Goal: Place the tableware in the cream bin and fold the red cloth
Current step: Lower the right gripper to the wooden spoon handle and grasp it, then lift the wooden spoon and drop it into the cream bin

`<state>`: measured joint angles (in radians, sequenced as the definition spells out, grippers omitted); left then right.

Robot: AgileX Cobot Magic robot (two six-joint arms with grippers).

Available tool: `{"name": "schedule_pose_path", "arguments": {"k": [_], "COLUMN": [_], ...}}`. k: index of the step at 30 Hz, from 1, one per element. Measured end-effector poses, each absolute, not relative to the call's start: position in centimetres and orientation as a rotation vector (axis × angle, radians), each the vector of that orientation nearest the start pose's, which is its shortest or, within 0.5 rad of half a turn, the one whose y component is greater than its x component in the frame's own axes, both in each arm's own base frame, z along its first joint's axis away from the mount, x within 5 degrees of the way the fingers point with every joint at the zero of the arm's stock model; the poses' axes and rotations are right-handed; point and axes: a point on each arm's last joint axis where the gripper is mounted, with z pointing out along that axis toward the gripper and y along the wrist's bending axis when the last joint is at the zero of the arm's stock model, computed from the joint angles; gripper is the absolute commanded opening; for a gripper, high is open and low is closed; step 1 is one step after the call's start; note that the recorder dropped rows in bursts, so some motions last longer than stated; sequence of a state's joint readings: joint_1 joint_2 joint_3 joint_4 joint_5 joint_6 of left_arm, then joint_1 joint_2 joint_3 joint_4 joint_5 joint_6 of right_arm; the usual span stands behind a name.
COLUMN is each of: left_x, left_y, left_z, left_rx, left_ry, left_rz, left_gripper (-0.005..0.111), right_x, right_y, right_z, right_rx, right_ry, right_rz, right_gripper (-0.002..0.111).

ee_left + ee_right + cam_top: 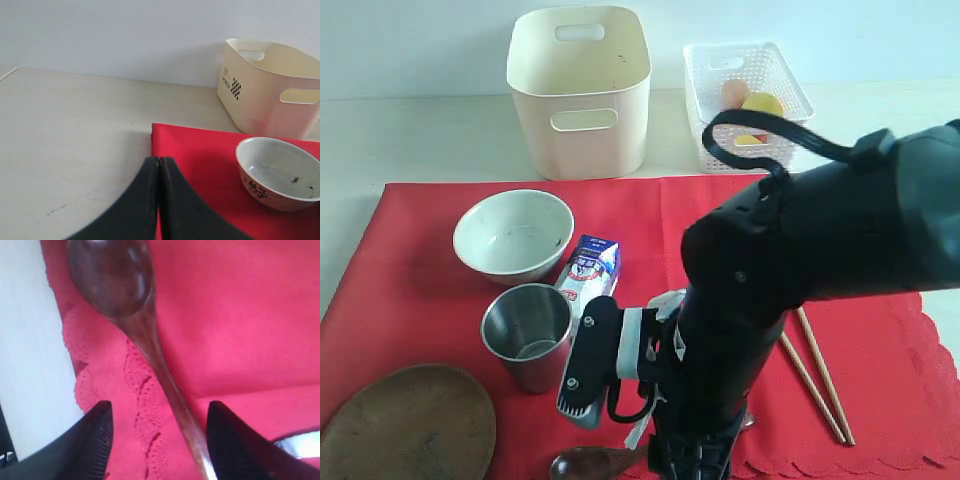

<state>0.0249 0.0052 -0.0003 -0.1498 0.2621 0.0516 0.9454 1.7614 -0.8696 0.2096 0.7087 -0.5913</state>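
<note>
Red cloth (420, 270) carries one wooden plate (410, 425), one bowl (513, 235), one steel cup (527, 335), two chopsticks (829, 385); beyond it, one cream bin (580, 100) and one lattice basket (705, 75) holding egg (734, 93) and lemon (763, 104).
Left gripper (159, 165) pressed shut, empty; right gripper (159, 412) part open astride the dark spoon (120, 290).
</note>
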Motion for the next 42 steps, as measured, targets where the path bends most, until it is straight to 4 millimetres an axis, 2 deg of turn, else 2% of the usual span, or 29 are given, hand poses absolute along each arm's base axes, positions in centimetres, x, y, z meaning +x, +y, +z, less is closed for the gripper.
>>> {"name": "schedule_pose_path", "arguments": {"k": [6, 30, 42], "left_x": [5.5, 5.5, 5.5], "left_y": [-0.2, -0.2, -0.2], "left_z": [19.0, 19.0, 19.0], "left_rx": [-0.075, -0.075, -0.075], "left_ry": [1.747, 1.747, 1.747], "left_rz": [-0.084, -0.084, -0.084], "left_gripper": [0.003, 0.003, 0.003], "right_x": [16.0, 16.0, 16.1], "right_y": [23.9, 23.9, 24.0], "right_z": [11.9, 11.8, 11.8], "right_rx": [-2.034, -2.009, -2.009], "right_ry": [2.417, 2.435, 2.421], "right_rz": [0.180, 0.180, 0.174], "right_gripper": [0.054, 0.054, 0.013]}}
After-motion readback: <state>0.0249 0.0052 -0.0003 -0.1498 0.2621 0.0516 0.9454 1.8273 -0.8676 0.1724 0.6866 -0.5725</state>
